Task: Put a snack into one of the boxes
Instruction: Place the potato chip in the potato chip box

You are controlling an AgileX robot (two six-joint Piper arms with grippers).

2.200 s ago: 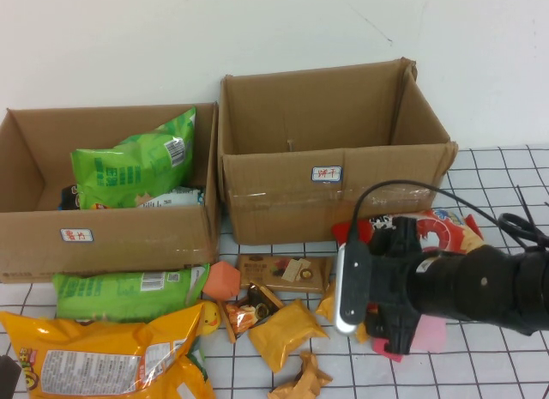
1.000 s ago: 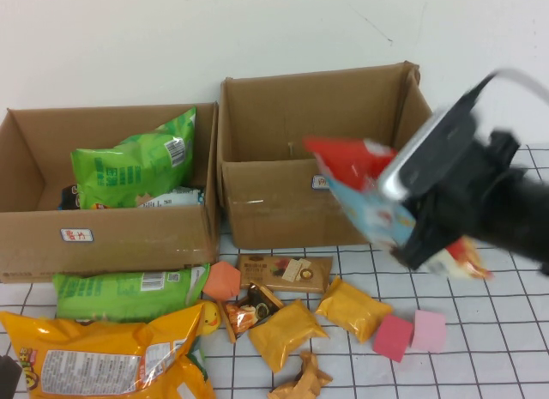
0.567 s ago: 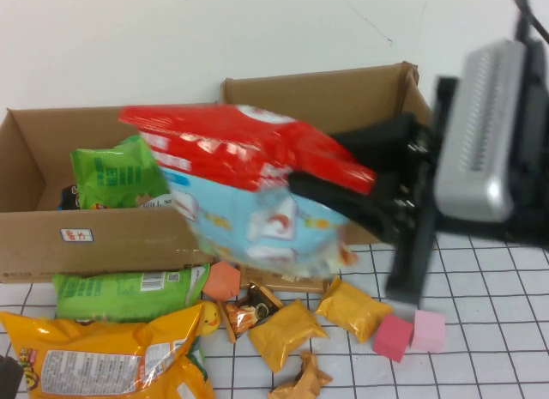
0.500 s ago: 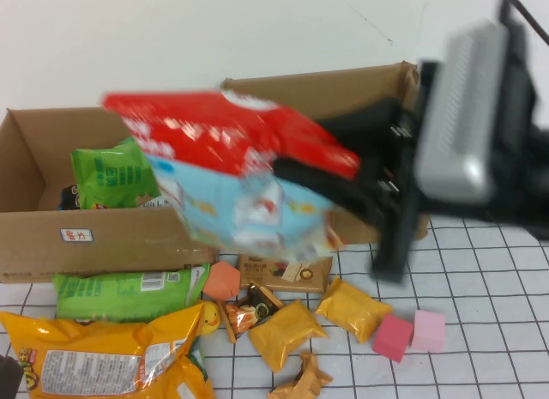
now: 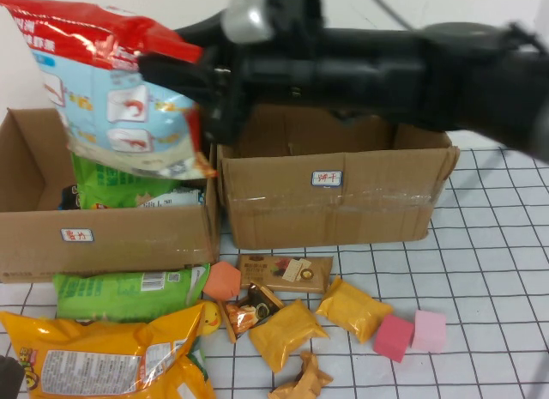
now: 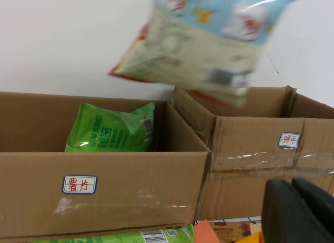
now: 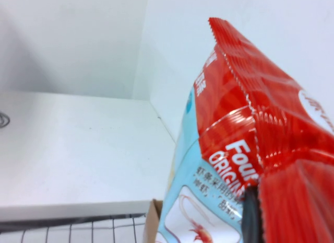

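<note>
Right gripper [image 5: 184,69]: clamped on the red-and-blue snack bag [image 5: 111,90], held above the left box [image 5: 103,236].
Left gripper [image 6: 300,214]: parked above the table, fingers together.
Risk: the bag, if released early, could be caught on the box wall.

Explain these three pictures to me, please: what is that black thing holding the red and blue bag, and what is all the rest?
It is a robot with two arms, each ending in a pincer. The wide picture comes from a raised camera behind the robot; the other two come from cameras on its wrists. The right pincer is shut on a red and blue snack bag, high above the left cardboard box, which already holds a green bag. Beside it stands the right cardboard box. The left pincer shows in its own wrist picture, in front of the boxes. On the checked table lie a yellow bag, small orange packets and pink blocks.
</note>
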